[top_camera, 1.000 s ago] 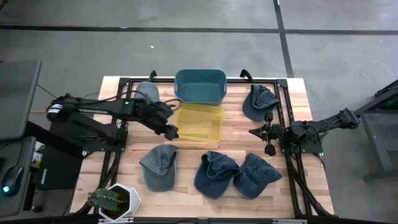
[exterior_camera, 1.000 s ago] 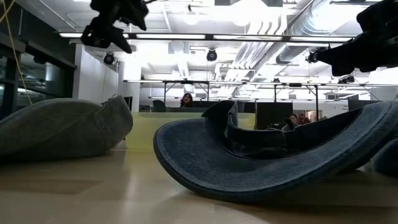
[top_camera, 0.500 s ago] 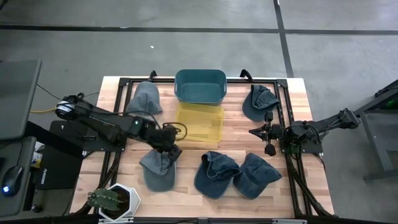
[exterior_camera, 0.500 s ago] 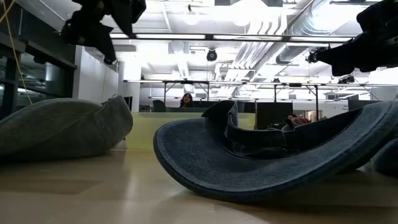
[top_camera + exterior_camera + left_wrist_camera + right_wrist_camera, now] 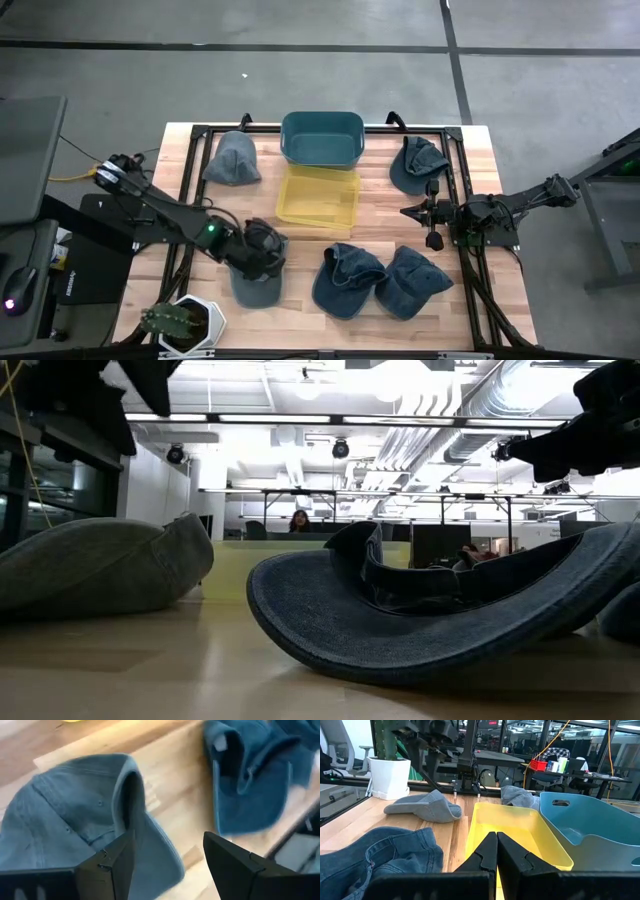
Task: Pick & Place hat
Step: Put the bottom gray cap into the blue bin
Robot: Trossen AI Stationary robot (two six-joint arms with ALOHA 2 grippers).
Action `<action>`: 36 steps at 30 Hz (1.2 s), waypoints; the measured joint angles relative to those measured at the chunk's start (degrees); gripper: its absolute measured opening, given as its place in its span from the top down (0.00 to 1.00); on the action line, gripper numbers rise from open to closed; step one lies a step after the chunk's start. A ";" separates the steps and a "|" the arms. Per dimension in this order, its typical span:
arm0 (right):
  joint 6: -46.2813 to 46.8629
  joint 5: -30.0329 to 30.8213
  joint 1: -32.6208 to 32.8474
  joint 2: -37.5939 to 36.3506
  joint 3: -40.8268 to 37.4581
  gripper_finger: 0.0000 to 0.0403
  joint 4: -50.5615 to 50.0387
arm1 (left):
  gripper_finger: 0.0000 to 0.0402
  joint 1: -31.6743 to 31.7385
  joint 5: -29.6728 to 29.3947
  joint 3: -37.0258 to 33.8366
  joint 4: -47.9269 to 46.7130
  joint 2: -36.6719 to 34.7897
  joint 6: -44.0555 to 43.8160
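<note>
Nearest to you, at the front edge of the wooden surface (image 5: 375, 215), stands a white pot with a cactus (image 5: 180, 322) at the left corner. Just behind it lies the grey-blue hat (image 5: 256, 270), and your left gripper (image 5: 268, 252) hangs right over this hat with its fingers apart. In the left wrist view you see the same hat (image 5: 75, 815) between and below the two dark fingers (image 5: 112, 865), with the edge of its crown folded; the fingers are not clamped on it.

To the right of that hat, two darker denim hats (image 5: 348, 280) (image 5: 412, 282) lie touching each other along the front. In the low view one of them (image 5: 440, 615) fills the foreground, upside down.

At the middle of the surface you find the yellow tray (image 5: 318, 197). At the right side, your right gripper (image 5: 408, 212) waits with its fingers pressed together and holding nothing; the right wrist view shows them pointing toward the yellow tray (image 5: 515, 832).

Farther back, the teal bin (image 5: 321, 138) stands touching the far end of the yellow tray. One more grey hat (image 5: 233, 160) lies to the left of the bin, and another blue hat (image 5: 417, 164) lies to the right of it.
</note>
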 joint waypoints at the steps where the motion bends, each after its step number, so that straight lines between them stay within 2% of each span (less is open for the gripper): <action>1: 0.00 0.01 0.02 0.00 -0.02 1.00 0.01 | 0.48 -0.63 -0.23 -0.04 -0.93 0.54 -0.48; 5: 0.00 0.00 0.01 0.00 -0.02 1.00 0.01 | 0.48 -1.82 0.63 -0.02 -0.95 3.16 1.22; 12: 0.00 0.00 0.00 0.00 0.00 1.00 0.02 | 0.48 -1.08 2.54 -0.05 2.62 7.44 12.11; 18: 0.00 0.02 0.02 0.00 -0.01 1.00 0.00 | 0.47 -0.75 1.43 -0.04 3.72 8.91 17.33; 26: 0.00 0.00 0.00 0.00 -0.01 1.00 -0.02 | 0.34 1.52 1.12 -0.04 3.49 8.91 16.47; 30: 0.00 0.00 0.00 0.00 -0.02 1.00 -0.03 | 0.28 4.08 4.81 -0.04 3.44 8.91 15.42; 36: 0.00 0.01 0.01 0.00 -0.01 1.00 -0.01 | 0.26 7.67 6.09 -0.05 2.82 8.91 11.49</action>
